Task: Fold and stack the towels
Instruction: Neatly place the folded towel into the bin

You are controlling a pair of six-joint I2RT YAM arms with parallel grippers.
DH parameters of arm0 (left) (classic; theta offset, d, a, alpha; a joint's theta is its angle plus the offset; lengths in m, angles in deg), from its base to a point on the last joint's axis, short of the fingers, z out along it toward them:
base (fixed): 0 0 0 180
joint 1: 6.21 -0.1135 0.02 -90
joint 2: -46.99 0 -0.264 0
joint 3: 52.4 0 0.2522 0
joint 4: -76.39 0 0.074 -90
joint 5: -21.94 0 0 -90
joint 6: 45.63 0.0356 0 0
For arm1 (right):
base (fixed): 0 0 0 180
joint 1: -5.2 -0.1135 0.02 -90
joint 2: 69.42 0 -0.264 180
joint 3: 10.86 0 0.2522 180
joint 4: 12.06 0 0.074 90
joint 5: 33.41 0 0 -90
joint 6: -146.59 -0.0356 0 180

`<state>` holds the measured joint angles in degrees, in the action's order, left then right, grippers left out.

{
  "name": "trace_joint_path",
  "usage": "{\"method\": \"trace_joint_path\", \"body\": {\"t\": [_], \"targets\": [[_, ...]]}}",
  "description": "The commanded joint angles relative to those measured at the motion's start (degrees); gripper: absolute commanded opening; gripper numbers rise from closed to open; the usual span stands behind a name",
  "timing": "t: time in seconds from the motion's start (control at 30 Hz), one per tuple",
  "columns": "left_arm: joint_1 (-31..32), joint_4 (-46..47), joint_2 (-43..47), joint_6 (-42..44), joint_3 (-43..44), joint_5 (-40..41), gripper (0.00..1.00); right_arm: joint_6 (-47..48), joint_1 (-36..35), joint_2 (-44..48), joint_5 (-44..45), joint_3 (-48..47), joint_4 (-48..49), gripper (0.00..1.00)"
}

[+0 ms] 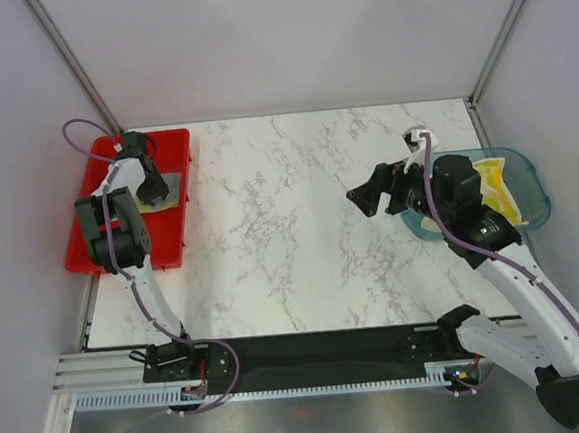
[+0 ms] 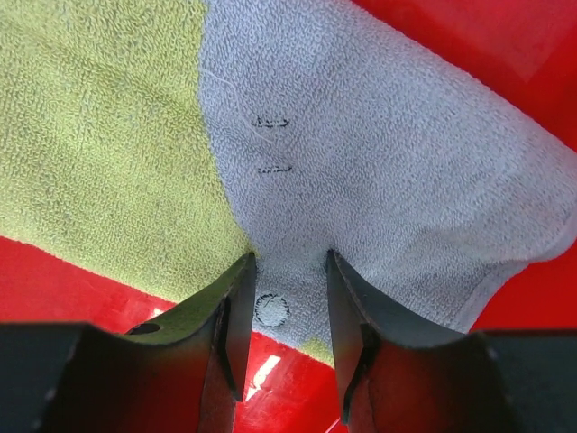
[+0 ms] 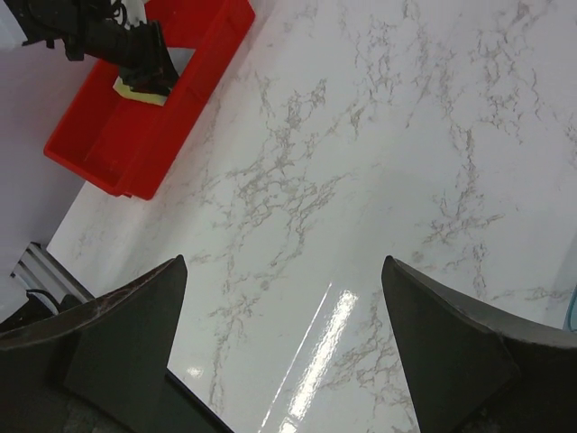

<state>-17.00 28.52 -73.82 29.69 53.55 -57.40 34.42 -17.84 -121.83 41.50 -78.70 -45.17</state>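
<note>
the left gripper (image 1: pixel 155 194) is down inside the red plastic tray (image 1: pixel 92 254) at the far left edge of the white marble-patterned table (image 1: pixel 290 226). in the left wrist view its fingertips (image 2: pixel 242 287) touch a white-grey terry towel (image 2: pixel 379 153) near that towel's lower edge. only a narrow gap shows between the jaws, and a strip of the grey cloth with a small round mark lies in it. faint creases run in the cloth toward the tips, but i cannot tell whether the jaws are clamped on the cloth or only pressing onto it. the white-grey terry towel lies on top of a yellow-green terry towel (image 2: pixel 99 135), covering its right part. the yellow-green cloth sticks out to the left, and a small corner of it shows below the grey edge, with the red floor of the tray around both. two short dark stitched marks sit on the grey cloth

the right gripper (image 1: pixel 366 198) is over bare marble on the right half of the table, apart from the tray, with its jaws spread wide and nothing between them. it is just beside the translucent teal plastic bin (image 1: pixel 532 172) at the right edge. yellow towels (image 1: pixel 493 185) lie crumpled inside that bin, partly hidden by the arm
</note>
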Motion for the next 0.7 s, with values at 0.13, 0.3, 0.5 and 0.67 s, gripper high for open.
{"method": "trace_joint_path", "body": {"t": [0.13, 0.3, 0.5, 0.67], "targets": [[-0.29, 0.36, 5.75, -1.76, -3.23, 0.85, 0.49, -2.17, -0.15, 4.24, 2.17, -4.1, -3.23, 0.98], [0.94, -0.08, 13.13, -2.72, -3.06, -1.25, 0.59, -2.26, -0.15, 3.54, 4.79, -4.89, -4.55, 0.98], [8.84, 1.05, 30.26, -6.41, -7.61, -11.95, 0.76, -10.59, 0.02, -0.59, 32.15, -8.05, -10.86, 0.98], [22.37, 3.0, 40.99, -4.31, -12.02, -21.46, 1.0, -10.52, 6.77, -9.9, 40.06, -14.46, -16.59, 0.98]]}}
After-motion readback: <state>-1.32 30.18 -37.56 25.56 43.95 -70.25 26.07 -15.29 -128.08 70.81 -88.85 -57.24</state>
